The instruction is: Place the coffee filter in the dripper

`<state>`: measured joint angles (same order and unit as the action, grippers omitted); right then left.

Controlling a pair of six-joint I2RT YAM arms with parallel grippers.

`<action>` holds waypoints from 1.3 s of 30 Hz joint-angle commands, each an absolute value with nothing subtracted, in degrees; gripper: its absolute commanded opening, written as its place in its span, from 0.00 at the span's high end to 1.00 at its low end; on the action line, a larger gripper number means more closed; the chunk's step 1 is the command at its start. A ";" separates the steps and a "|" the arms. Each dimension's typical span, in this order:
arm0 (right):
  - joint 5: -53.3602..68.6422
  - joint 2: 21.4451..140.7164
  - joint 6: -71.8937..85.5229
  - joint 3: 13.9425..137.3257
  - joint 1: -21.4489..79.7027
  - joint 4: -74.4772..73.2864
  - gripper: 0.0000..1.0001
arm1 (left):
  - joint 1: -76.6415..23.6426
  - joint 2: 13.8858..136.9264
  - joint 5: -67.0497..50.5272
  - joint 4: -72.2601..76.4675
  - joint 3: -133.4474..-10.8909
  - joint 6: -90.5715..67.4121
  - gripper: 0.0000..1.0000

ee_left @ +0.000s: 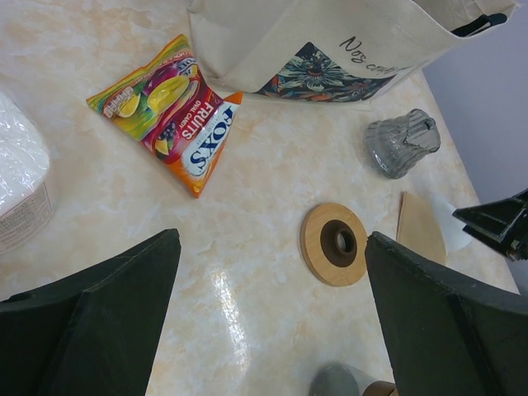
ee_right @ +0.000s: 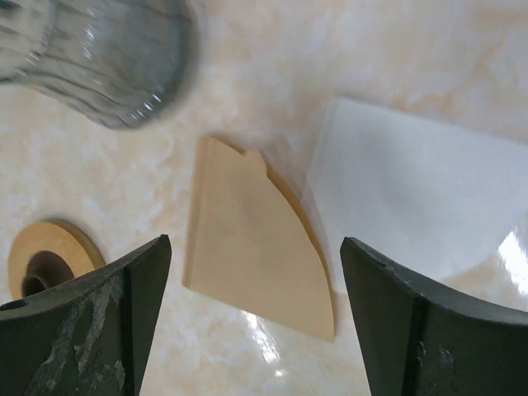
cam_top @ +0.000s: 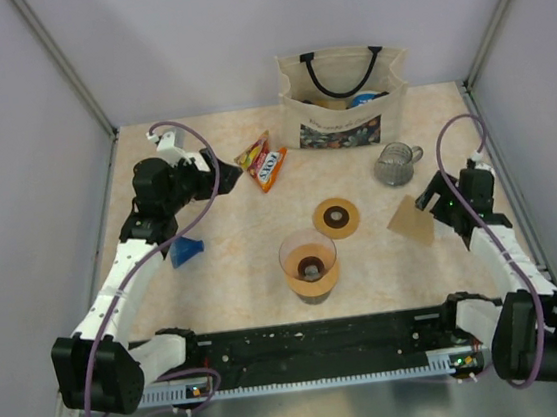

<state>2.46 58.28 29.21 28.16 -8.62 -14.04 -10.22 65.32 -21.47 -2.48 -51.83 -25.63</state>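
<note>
The tan paper coffee filter (cam_top: pixel 411 222) lies flat on the table at the right, and shows in the right wrist view (ee_right: pixel 256 256) and the left wrist view (ee_left: pixel 419 227). The ribbed glass jug (cam_top: pixel 397 163) with a handle stands behind it, apart from it; it also shows in the wrist views (ee_right: pixel 99 58) (ee_left: pixel 402 144). My right gripper (cam_top: pixel 427 202) is open and empty, just above the filter, its jaws either side of it (ee_right: pixel 254 247). My left gripper (cam_top: pixel 226 172) is open and empty at the far left, its jaws wide apart (ee_left: pixel 272 239).
A clear plastic sleeve (ee_right: pixel 412 190) lies against the filter's right side. A wooden ring (cam_top: pixel 337 218) and a glass vessel with a brown collar (cam_top: pixel 310 263) sit mid-table. A tote bag (cam_top: pixel 344 95), a candy packet (cam_top: pixel 263 162) and a blue object (cam_top: pixel 188 249) are also here.
</note>
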 commanded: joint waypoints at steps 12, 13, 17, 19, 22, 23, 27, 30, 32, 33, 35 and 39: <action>13.26 77.33 12.84 43.06 -8.09 -7.82 0.22 | -9.49 64.34 -22.15 0.88 -51.50 -24.96 0.01; 13.97 78.21 12.40 43.33 -8.09 -8.52 0.24 | -9.49 64.16 -22.32 0.88 -51.42 -24.87 0.01; 12.22 81.55 11.69 43.86 -8.17 -8.70 0.31 | -9.40 63.90 -21.89 0.79 -51.50 -24.87 0.01; 12.22 82.52 11.60 44.21 -8.09 -8.61 0.32 | -9.40 63.90 -22.15 0.79 -51.50 -24.96 0.01; 12.92 83.93 11.42 44.56 -8.17 -8.44 0.35 | -9.32 63.72 -22.06 0.62 -51.42 -24.87 0.01; 13.27 84.28 11.51 44.73 -8.17 -8.61 0.36 | -9.32 63.81 -21.97 0.62 -51.42 -24.96 0.01; 15.38 84.90 11.87 44.04 -8.17 -8.18 0.39 | -9.32 63.81 -21.88 0.53 -51.59 -25.22 0.01; 15.38 84.99 12.30 43.68 -8.17 -8.08 0.44 | -9.23 63.99 -22.15 0.44 -51.77 -25.23 0.01; 15.73 85.16 12.39 43.59 -8.09 -8.17 0.46 | -9.23 63.98 -22.23 0.44 -51.68 -25.23 0.01; 15.65 85.17 12.57 43.59 -8.17 -8.17 0.48 | -9.23 63.90 -22.15 0.35 -51.68 -25.22 0.01; 15.56 85.17 12.65 43.33 -8.17 -8.26 0.51 | -9.23 63.90 -22.15 0.44 -51.68 -25.22 0.01; 14.42 85.25 12.39 43.07 -8.09 -8.26 0.55 | -9.23 63.98 -22.32 0.44 -51.68 -25.22 0.01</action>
<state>14.68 84.93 12.67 41.85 -8.62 -9.67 -9.52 65.39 -21.63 -2.52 -51.83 -25.56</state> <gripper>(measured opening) 0.460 0.987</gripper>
